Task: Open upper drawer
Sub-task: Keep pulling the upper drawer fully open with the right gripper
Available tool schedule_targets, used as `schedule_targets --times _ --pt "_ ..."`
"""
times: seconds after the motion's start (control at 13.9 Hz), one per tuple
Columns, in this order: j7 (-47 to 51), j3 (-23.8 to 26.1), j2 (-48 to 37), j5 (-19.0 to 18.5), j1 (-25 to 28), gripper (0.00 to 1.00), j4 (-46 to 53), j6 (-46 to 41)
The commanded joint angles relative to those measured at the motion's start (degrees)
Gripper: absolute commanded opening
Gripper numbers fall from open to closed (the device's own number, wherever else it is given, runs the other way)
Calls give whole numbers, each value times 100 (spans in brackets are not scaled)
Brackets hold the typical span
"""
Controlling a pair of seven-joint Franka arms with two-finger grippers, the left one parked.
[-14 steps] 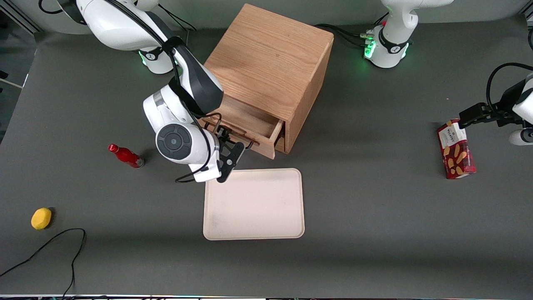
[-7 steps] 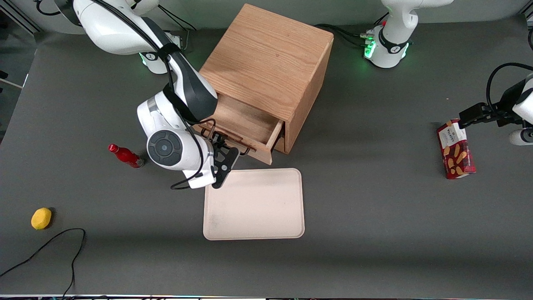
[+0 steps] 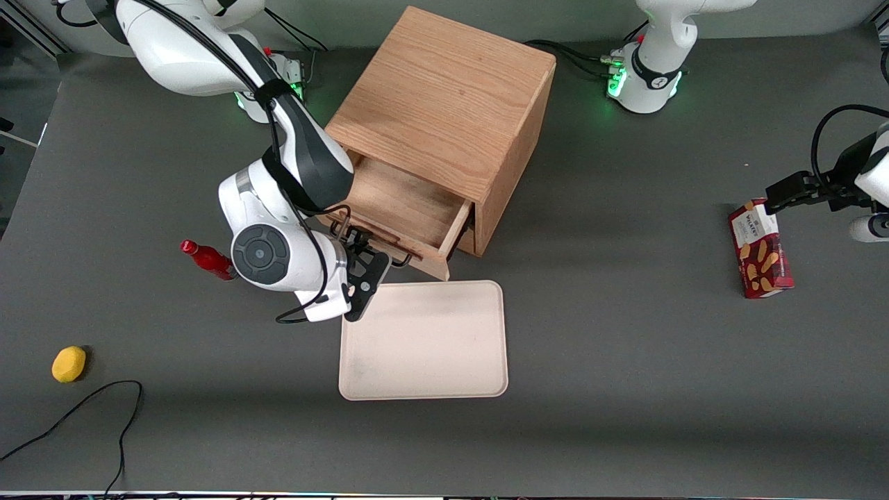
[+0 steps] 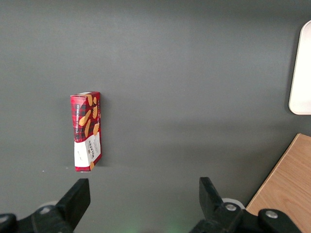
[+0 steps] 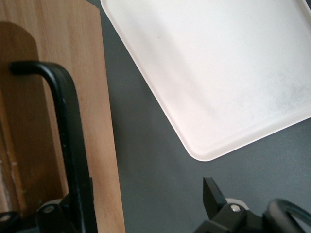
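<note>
Currently, upper drawer [image 3: 406, 208]: pulled partway out of the oak cabinet [image 3: 444, 104], its wooden floor showing from above; its front panel stands just beside the cream tray's [image 3: 424, 340] farther edge.
Handle: the thin black wire handle [image 5: 65, 121] on the drawer front runs along the light wood panel and is close against the gripper.
Gripper [image 3: 368, 257]: at the drawer front, nearer the front camera than the cabinet and above the gap between drawer and tray; its fingers are wide open, not clasping the handle.
Tray: flat on the grey table [image 3: 625, 382], nearer the front camera than the cabinet, one rounded corner close to the drawer front.
Red bottle [image 3: 208, 260]: lying on the table beside the working arm's wrist.
Yellow object [image 3: 69, 364]: toward the working arm's end of the table, well apart from the rest.
Biscuit box [image 3: 759, 250]: red, lying toward the parked arm's end of the table.
</note>
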Motion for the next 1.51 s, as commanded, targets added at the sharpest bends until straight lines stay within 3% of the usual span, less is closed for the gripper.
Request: schedule_targets --times 0.0,1.43 --pt "-193 -5 127 280 -118 100 181 89" --pt "-202 -13 135 711 -426 100 278 344"
